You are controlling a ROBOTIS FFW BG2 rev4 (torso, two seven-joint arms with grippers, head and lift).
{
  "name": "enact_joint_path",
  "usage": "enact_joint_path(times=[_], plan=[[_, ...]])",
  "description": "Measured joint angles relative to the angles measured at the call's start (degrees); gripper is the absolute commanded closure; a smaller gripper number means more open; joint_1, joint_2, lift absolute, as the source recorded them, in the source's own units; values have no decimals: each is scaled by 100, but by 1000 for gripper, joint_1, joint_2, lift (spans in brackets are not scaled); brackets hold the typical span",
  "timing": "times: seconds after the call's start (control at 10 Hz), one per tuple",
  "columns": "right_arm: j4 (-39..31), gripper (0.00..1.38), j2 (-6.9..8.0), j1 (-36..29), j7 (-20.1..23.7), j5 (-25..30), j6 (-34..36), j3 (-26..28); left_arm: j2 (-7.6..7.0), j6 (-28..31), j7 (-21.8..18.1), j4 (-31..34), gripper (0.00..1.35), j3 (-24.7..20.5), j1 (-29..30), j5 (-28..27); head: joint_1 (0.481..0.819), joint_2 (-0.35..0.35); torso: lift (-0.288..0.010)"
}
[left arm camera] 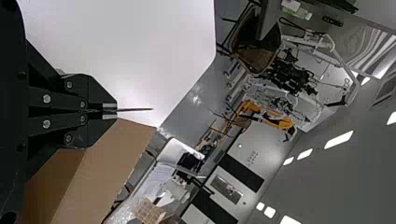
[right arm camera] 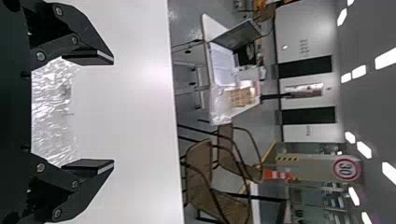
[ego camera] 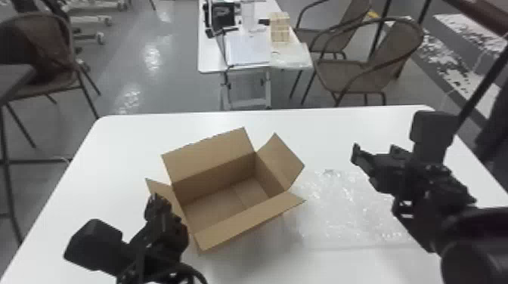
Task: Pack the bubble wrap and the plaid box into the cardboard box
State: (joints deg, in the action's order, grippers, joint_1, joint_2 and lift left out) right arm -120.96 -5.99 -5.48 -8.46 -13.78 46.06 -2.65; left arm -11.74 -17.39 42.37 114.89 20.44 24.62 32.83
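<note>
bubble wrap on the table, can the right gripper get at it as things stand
Probably yes: the right gripper is open near the bubble wrap, with nothing apparent between them; the cardboard box sits to one side.

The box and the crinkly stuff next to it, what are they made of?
The cardboard box looks like plain brown cardboard, dull and stiff: its flaps stick out with straight, thin edges. The bubble wrap is probably thin, glossy plastic, because it looks see-through over the white table and has bright glints.
</note>
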Motion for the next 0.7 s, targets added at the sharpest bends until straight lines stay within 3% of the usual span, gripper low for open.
enact_joint_path(times=[0.3,0.4,0.5,0.6,0.7], plan=[[-158,475,222,992,-1492,-935,2860,307,-3,12,-8,-2,1219,-23,-27,-44,695,10,-99],[50,475,249,1378,-2304,-1525,3617,471,-16,20,-10,-2,1219,-27,-34,-63,695,-2,-99],[461,475,215,1696,-3454,-2648,4045,645,-37,18,-10,-2,1219,-30,-36,-93,695,-7,-99],[1116,475,97,1966,-4316,-4124,4203,836,-67,13,-10,-2,1219,-24,-46,-103,695,12,-99],[1818,475,-116,2200,-4452,-5231,4239,932,-94,16,-9,-11,1219,-2,-81,-102,695,28,-99]])
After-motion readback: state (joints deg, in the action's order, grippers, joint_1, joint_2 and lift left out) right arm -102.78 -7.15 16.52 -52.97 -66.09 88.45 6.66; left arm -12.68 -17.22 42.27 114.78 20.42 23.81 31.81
